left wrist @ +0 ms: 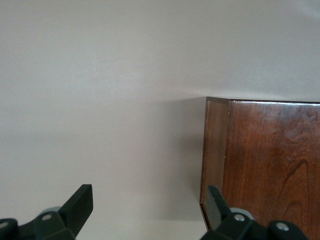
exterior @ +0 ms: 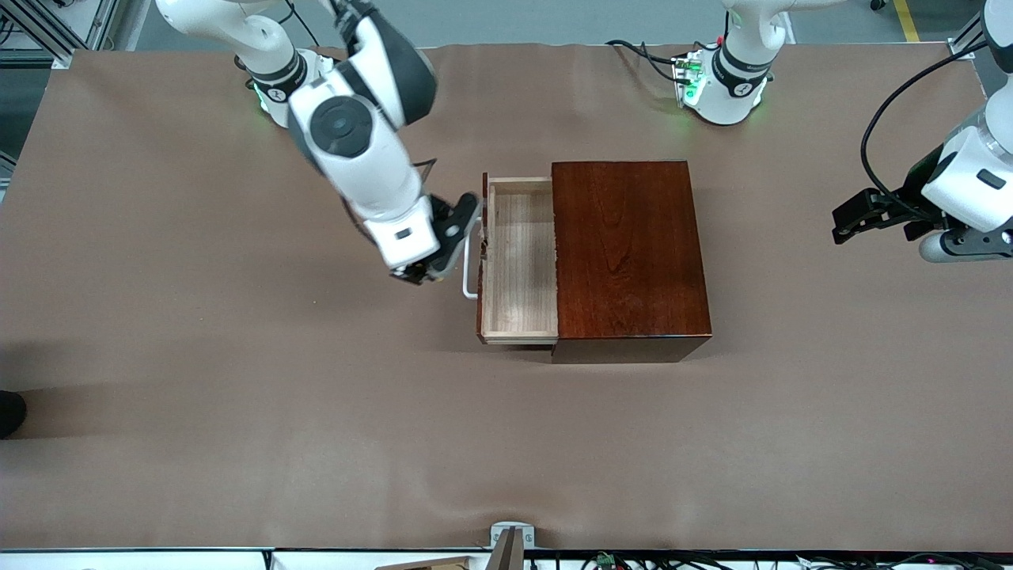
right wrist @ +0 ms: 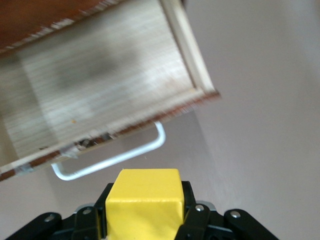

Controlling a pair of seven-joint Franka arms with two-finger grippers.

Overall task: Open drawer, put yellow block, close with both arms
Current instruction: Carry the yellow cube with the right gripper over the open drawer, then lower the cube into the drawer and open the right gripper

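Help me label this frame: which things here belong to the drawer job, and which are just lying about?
Job: open drawer with white loop handle; wooden box; yellow block held in right tool; left tool, open, waiting beside the box.
Lying about: brown table cover only.

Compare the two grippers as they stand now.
The right gripper is shut on the yellow block; the left gripper is open and holds nothing. The right gripper is at the handle of the open drawer; the left gripper waits at its own arm's end of the table, by the box. Both are black, two-fingered.
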